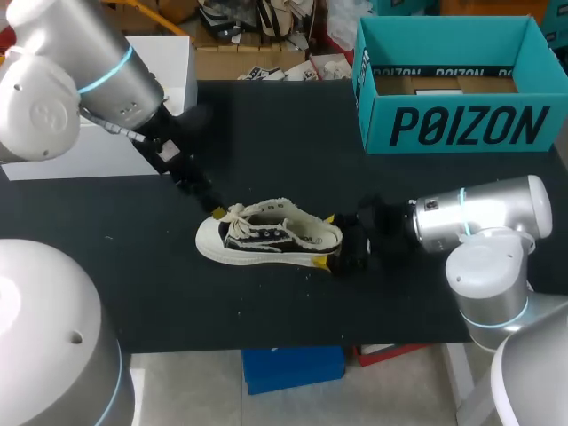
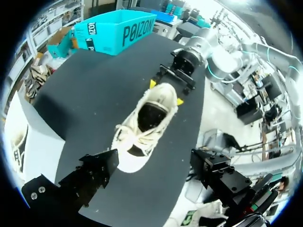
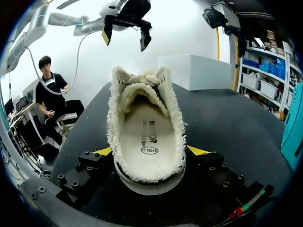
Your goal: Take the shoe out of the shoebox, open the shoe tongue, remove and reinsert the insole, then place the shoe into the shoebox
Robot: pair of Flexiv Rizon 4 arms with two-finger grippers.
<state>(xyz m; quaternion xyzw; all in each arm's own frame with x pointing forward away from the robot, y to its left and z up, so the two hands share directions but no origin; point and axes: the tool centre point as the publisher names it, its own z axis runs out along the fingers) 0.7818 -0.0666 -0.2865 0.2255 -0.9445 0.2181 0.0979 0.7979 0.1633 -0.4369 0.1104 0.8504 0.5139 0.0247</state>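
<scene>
Canvas shoe [image 1: 271, 238] stood on its sole mid-mat [image 1: 266, 133], toe toward the left arm and heel toward the right, well apart from the teal box [image 1: 461, 124] at the far right corner. The right gripper [image 1: 328, 241] had the heel btwn its yellow tips, one on each side and both apparently touching, so it was closed on the shoe and pinning it. The left gripper [image 1: 216, 211] hung over the laces near the toe, jaws wide apart w/ nothing in them. The insole [image 3: 149, 137] sat flat inside. The tongue [image 3: 142, 78] was bunched w/ the laces at the throat, not yet pulled forward.

Judged step: opening the tongue. To do it well, the left gripper would prob. need to narrow its fingers first so they fit inside the collar. It should then come down on the tongue's top edge only, not the lace knot, and pull up and toward the toe. The right gripper had to hold the heel firm, since a soft shoe could slide or tip on the mat. Risks: snagging laces, or lifting the whole shoe instead of the flap. A wide throat would leave room to reach the insole.
</scene>
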